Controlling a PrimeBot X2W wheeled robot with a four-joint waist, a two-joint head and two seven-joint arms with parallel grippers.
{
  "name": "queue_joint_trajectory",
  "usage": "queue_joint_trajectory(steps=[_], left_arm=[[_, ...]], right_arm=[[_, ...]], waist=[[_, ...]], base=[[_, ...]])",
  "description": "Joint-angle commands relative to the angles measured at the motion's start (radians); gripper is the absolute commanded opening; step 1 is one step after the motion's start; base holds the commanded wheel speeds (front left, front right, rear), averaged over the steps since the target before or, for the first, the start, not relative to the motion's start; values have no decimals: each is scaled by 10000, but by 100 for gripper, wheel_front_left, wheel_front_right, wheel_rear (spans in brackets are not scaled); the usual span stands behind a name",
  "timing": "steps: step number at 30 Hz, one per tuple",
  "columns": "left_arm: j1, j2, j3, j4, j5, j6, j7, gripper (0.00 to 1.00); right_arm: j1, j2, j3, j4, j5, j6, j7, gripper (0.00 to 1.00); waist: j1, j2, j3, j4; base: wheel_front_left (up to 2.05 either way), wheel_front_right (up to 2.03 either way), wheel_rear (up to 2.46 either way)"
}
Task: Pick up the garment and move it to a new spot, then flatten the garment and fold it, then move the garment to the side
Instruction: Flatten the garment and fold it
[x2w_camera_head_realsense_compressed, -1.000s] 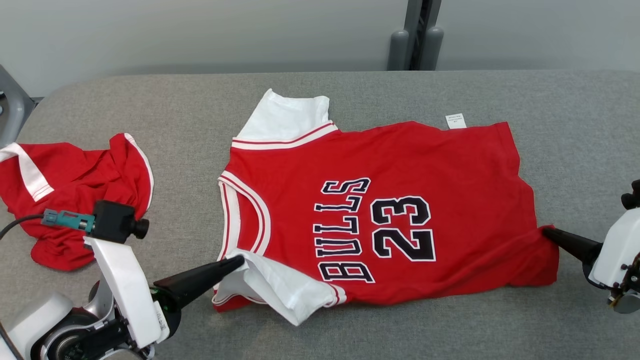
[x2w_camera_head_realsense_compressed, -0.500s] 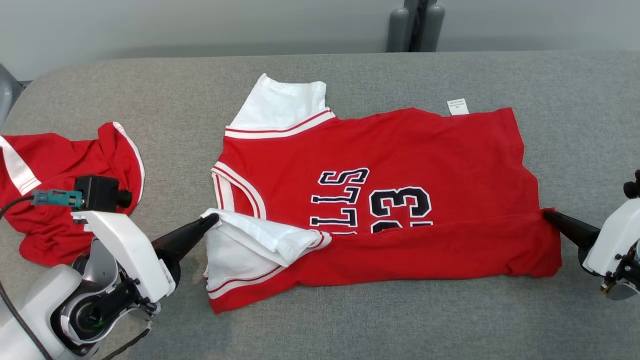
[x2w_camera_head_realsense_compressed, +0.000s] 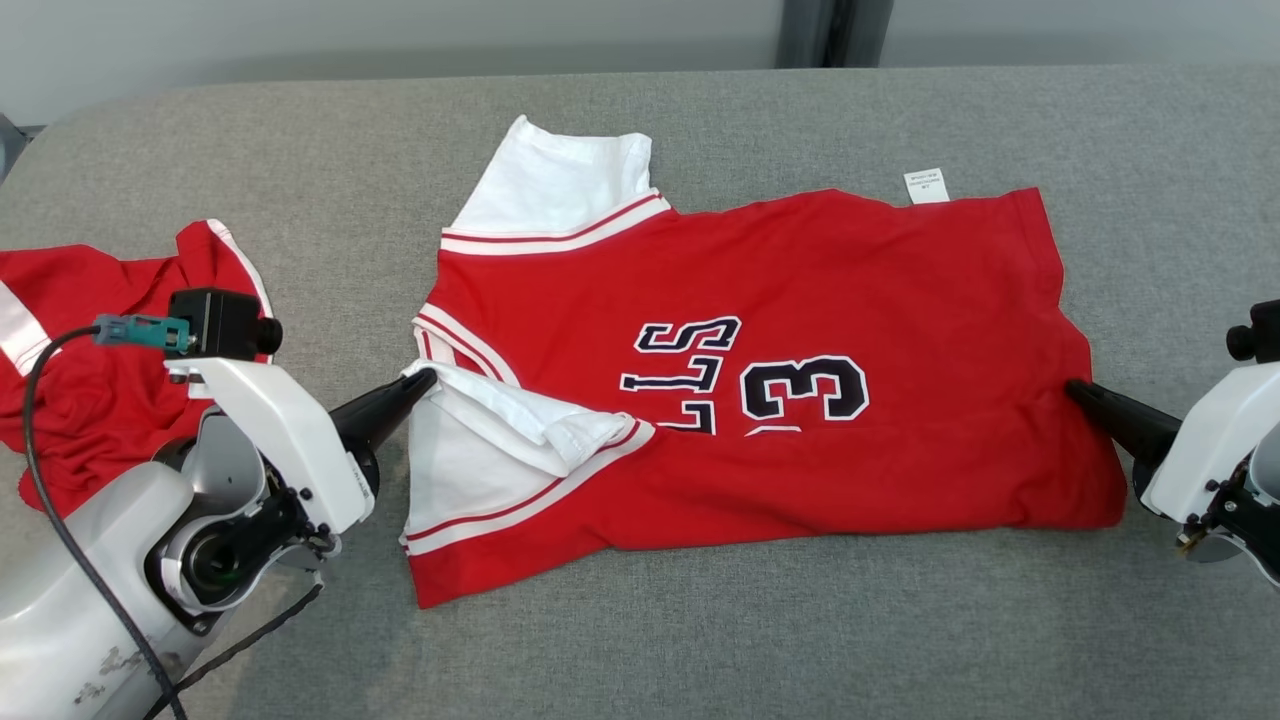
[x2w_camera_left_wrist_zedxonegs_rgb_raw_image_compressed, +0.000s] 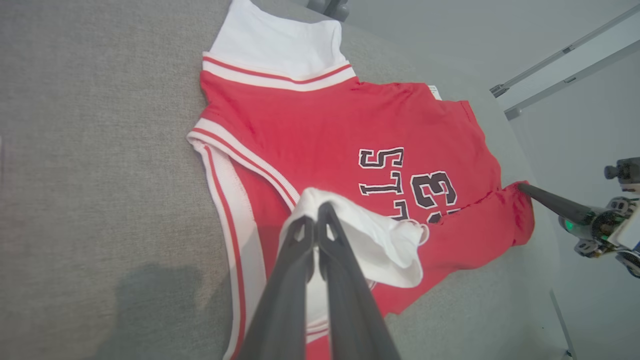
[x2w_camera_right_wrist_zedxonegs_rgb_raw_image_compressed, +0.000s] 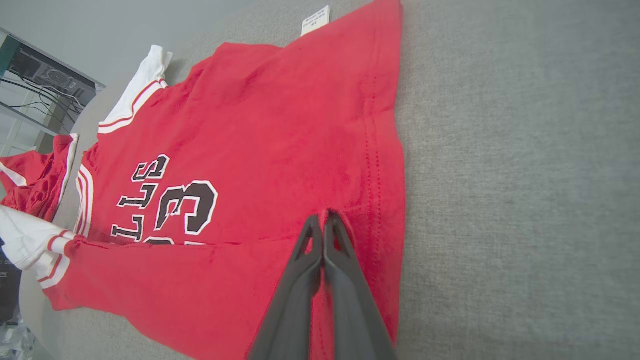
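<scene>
Lying spread across the middle of the grey table (x2w_camera_head_realsense_compressed: 700, 620) in the head view, the red jersey (x2w_camera_head_realsense_compressed: 800, 270) has its near long edge doubled over onto itself, the fold covering the lower part of the black lettering and number. The left gripper (x2w_camera_head_realsense_compressed: 425, 380) meets it at the collar end, fingers pressed together on the near white sleeve (x2w_camera_head_realsense_compressed: 500, 420), which is turned over onto the red cloth. The right gripper (x2w_camera_head_realsense_compressed: 1072, 387) meets the hem end, its tips closed into the fold. A white tag (x2w_camera_head_realsense_compressed: 925, 185) sticks out at the far edge, and a second red garment (x2w_camera_head_realsense_compressed: 90, 400) lies crumpled at the table's left end, apart from the jersey. In the left wrist view the two dark fingers (x2w_camera_left_wrist_zedxonegs_rgb_raw_image_compressed: 295, 280) lie tight side by side with white sleeve cloth wrapped about their tips, and the right gripper (x2w_camera_left_wrist_zedxonegs_rgb_raw_image_compressed: 521, 186) shows across the jersey at a raised red corner. In the right wrist view that gripper's fingers (x2w_camera_right_wrist_zedxonegs_rgb_raw_image_compressed: 345, 290) are pinched on the red hem, just beside its stitched edge, with bare table to the right.
</scene>
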Motion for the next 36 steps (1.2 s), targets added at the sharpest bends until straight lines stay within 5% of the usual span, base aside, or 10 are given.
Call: queue_joint_trajectory(steps=[1, 4, 5, 6, 7, 14, 22, 27, 36], left_arm=[[-263, -113, -20, 270, 135, -1, 11, 0], [-416, -235, -107, 599, 278, 36, 56, 0], [-480, -299, -157, 775, 371, 53, 50, 36], [-524, -345, -195, 932, 425, 98, 32, 100], [-579, -404, -237, 1090, 516, 89, 5, 100], [-767, -694, -132, 1875, 875, 123, -649, 100], [-277, -1017, 663, 1694, 1582, 728, -3619, 100], [466, -1315, 1317, 1155, 2413, 1151, -4891, 100], [2896, -2858, 3464, 443, 5496, 1931, -4952, 100]], right_arm=[[-145, 1, 41, 18, -119, -3, -95, 0], [-189, 43, 138, 69, -136, -3, -57, 0], [-148, 104, 139, 232, 35, -3, 69, 0], [-156, 132, 90, 421, 65, -3, 65, 15], [-260, 202, 76, 493, 6, -2, -10, 100], [-409, 586, -92, 1047, -161, -2, -860, 100], [13, 796, -533, 904, -959, -3, -3736, 100], [378, 1098, -919, 1080, -2403, -3, -4495, 100], [2312, 2817, -4536, -39, -6309, -3, -4539, 100]], waist=[[0, 0, 66, -18], [0, 0, 117, -41], [0, 0, 132, -55], [0, 0, 141, -69], [0, 0, 155, -82], [0, 0, 116, -98], [0, 0, -328, -55], [0, 0, -645, -107], [0, 0, -1003, -58]], base=[[0, 0, 0], [0, 0, 0], [0, 0, 0], [0, 0, 0], [0, 0, 0], [0, 0, 0], [0, 0, 0], [0, 0, 0], [0, 0, 0]])
